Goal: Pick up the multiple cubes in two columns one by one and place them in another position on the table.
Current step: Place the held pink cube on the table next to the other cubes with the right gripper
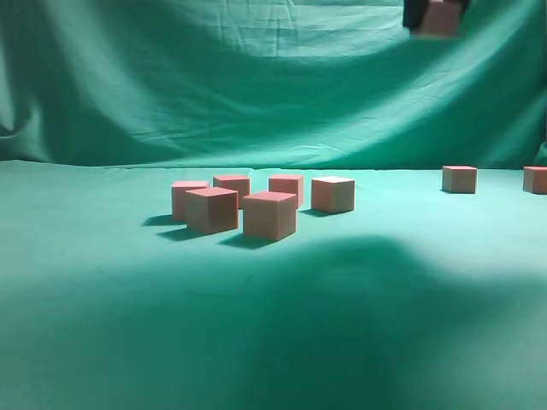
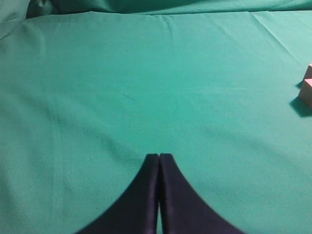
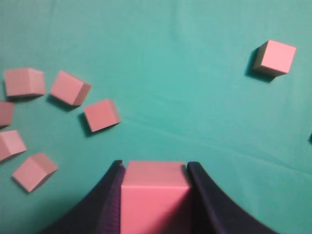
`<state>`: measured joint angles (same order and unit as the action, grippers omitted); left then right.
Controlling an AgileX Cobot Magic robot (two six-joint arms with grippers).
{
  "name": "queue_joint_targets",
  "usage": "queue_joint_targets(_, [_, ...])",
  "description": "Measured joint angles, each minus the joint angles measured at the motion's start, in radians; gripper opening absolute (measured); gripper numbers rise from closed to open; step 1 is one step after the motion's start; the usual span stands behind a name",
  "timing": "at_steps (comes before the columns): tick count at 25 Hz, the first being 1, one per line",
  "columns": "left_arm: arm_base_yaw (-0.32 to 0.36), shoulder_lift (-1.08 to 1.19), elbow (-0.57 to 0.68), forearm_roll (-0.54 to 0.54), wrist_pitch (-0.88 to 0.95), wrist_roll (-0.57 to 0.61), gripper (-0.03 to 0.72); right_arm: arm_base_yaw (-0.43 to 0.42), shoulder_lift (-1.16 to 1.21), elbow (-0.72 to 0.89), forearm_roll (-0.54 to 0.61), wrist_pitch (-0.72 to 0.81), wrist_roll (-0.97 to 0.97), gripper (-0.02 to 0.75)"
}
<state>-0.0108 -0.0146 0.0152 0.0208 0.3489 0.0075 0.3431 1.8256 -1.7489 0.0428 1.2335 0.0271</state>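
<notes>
Several pink cubes (image 1: 269, 215) stand clustered at the middle of the green table (image 1: 102, 325); they also show at the left of the right wrist view (image 3: 101, 115). Two more cubes stand apart at the far right (image 1: 459, 178), (image 1: 536, 179); one shows in the right wrist view (image 3: 275, 57). My right gripper (image 3: 154, 168) is shut on a pink cube (image 3: 154, 195) and holds it high above the table, at the top right of the exterior view (image 1: 438, 17). My left gripper (image 2: 159, 157) is shut and empty over bare cloth, out of the exterior view.
The green cloth backdrop (image 1: 256, 77) hangs behind the table. A wide shadow (image 1: 359, 316) lies on the front cloth. Edges of two cubes (image 2: 307, 87) show at the right of the left wrist view.
</notes>
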Motion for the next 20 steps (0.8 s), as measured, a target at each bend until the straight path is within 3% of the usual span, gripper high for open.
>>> queue_joint_targets(8, [0.000, 0.000, 0.000, 0.000, 0.000, 0.000, 0.000, 0.164, -0.190, 0.273, 0.002, -0.020, 0.050, 0.263])
queue_joint_targets(15, [0.000, 0.000, 0.000, 0.000, 0.000, 0.000, 0.000, 0.314, -0.221, 0.511, 0.004, -0.195, 0.165, 0.263])
queue_joint_targets(20, [0.000, 0.000, 0.000, 0.000, 0.000, 0.000, 0.000, 0.415, -0.218, 0.579, 0.004, -0.370, 0.212, 0.263])
